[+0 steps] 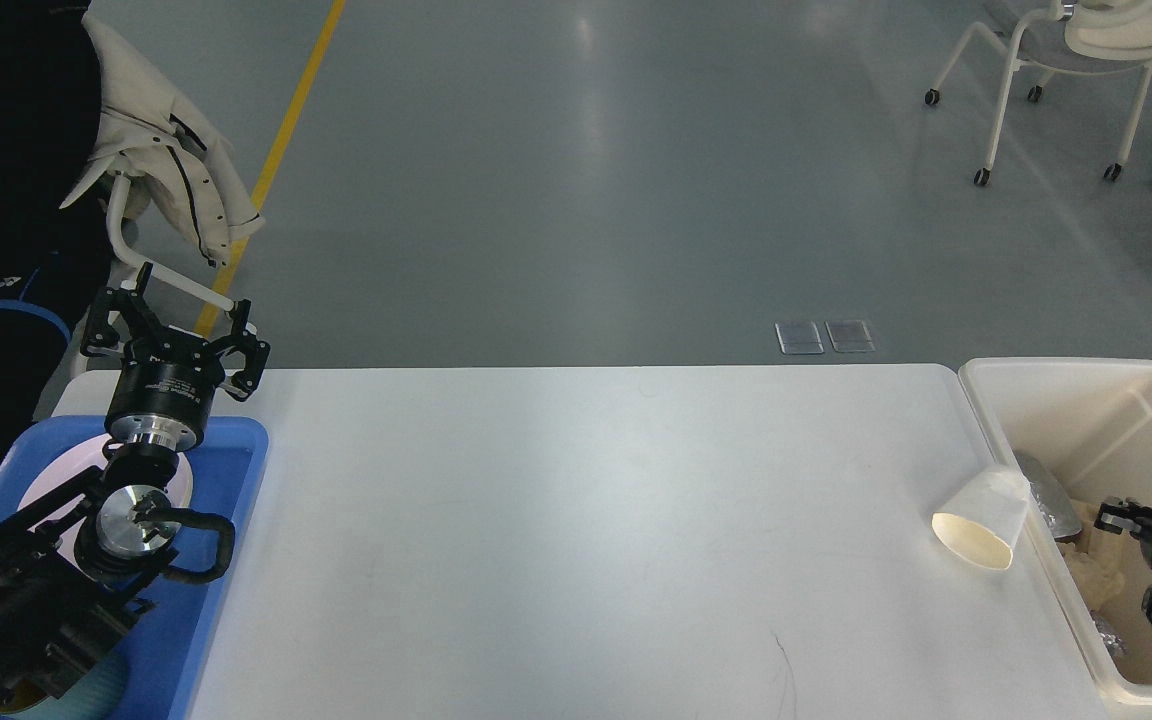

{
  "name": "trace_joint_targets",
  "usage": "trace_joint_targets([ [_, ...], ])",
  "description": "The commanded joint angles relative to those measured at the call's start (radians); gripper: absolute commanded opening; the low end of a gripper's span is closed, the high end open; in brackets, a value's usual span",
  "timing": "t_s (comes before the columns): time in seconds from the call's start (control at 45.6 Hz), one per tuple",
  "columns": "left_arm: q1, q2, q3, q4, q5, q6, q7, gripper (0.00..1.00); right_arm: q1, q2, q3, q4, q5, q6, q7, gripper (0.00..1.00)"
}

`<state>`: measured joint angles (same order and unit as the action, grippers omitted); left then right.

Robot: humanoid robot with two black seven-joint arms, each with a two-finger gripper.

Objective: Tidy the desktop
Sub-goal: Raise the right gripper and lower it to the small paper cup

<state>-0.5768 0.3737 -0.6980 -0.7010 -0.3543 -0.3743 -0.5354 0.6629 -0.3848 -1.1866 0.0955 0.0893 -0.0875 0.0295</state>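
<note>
The desktop (586,520) is a large white tabletop. A white paper cup (981,520) lies on its side near the right edge, its mouth facing the near left. My left gripper (176,325) stands open and empty over the table's far left corner, above the blue tray (236,470). My right gripper (1121,515) is low inside the cream bin (1066,375) at the right; it looks small and dark, so its fingers cannot be told apart. Crumpled paper (1101,585) lies in the bin below it.
A white plate (46,485) lies in the blue tray under my left arm. A clear crumpled wrapper (1046,495) sits in the bin. A chair with a coat (166,170) and a person in dark clothes (6,200) are at the far left.
</note>
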Motion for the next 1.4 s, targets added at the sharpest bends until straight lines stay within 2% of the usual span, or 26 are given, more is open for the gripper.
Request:
trace_joint_targets([
  [0.0, 0.0, 0.001, 0.0, 0.0, 0.0, 0.0, 0.0, 0.97, 0.067, 0.001, 0.004, 0.007, 0.001, 0.045, 0.007, 1.0],
  [0.153, 0.0, 0.001, 0.0, 0.0, 0.0, 0.0, 0.0, 0.97, 0.226, -0.012, 0.004, 0.067, -0.002, 0.124, 0.009, 1.0],
  [0.351, 0.0, -0.001, 0.0, 0.0, 0.0, 0.0, 0.0, 0.97, 0.601, -0.012, 0.002, 0.295, -0.002, 0.353, 0.009, 1.0],
  [0.482, 0.0, -0.001, 0.0, 0.0, 0.0, 0.0, 0.0, 0.97, 0.909, -0.009, 0.004, 0.622, -0.011, 0.445, 0.009, 1.0],
  [0.657, 0.0, -0.001, 0.0, 0.0, 0.0, 0.0, 0.0, 0.97, 1.257, 0.049, 0.013, 1.119, -0.017, 0.445, 0.009, 1.0],
  [0.767, 0.0, -0.001, 0.0, 0.0, 0.0, 0.0, 0.0, 0.97, 1.363, 0.096, 0.044, 1.387, -0.037, 0.437, 0.007, 1.0],
  [0.854, 0.0, 0.001, 0.0, 0.0, 0.0, 0.0, 0.0, 0.97, 1.374, 0.11, 0.084, 1.516, -0.075, 0.433, 0.004, 1.0],
  [0.92, 0.0, 0.001, 0.0, 0.0, 0.0, 0.0, 0.0, 0.97, 1.367, 0.113, 0.084, 1.527, -0.083, 0.433, 0.004, 1.0],
  [1.117, 0.0, 0.001, 0.0, 0.0, 0.0, 0.0, 0.0, 0.97, 1.276, 0.104, 0.035, 1.4, -0.12, 0.37, 0.003, 1.0],
  [1.249, 0.0, 0.001, 0.0, 0.0, 0.0, 0.0, 0.0, 0.97, 1.151, 0.087, -0.054, 1.242, -0.123, 0.313, 0.006, 1.0],
  [1.38, 0.0, 0.001, 0.0, 0.0, 0.0, 0.0, 0.0, 0.97, 0.951, 0.011, -0.061, 1.04, -0.126, 0.298, 0.012, 1.0],
])
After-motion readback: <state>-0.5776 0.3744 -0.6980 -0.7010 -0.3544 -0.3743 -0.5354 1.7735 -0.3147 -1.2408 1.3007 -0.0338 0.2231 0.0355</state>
